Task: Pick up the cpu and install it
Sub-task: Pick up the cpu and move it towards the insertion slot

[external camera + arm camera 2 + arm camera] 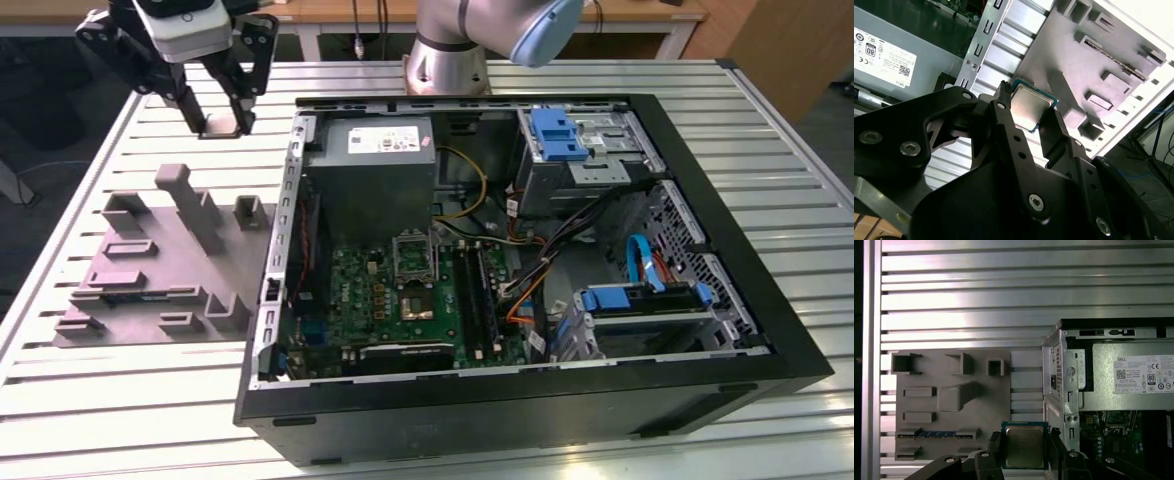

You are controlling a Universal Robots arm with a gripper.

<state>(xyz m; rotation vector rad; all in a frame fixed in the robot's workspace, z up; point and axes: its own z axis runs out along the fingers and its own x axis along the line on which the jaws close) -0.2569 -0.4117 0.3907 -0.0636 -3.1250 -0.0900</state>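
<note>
cpu (1025, 446), thin square chip, silvery top, green rim, clamped in black pincer (220, 120)

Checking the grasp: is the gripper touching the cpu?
Touching. In both wrist views the cpu sits between the fingers of the gripper, each pressed against an opposite edge with no gap.

One open computer case (534, 405) on one slatted table (787, 140). Inside the case: one power supply (380, 170), one circuit board (400, 300), two blue drive brackets (558, 133) (643, 298). Beside the case: one grey moulded plate (134, 290), one gripper (220, 124), one chip (1025, 446).
</note>
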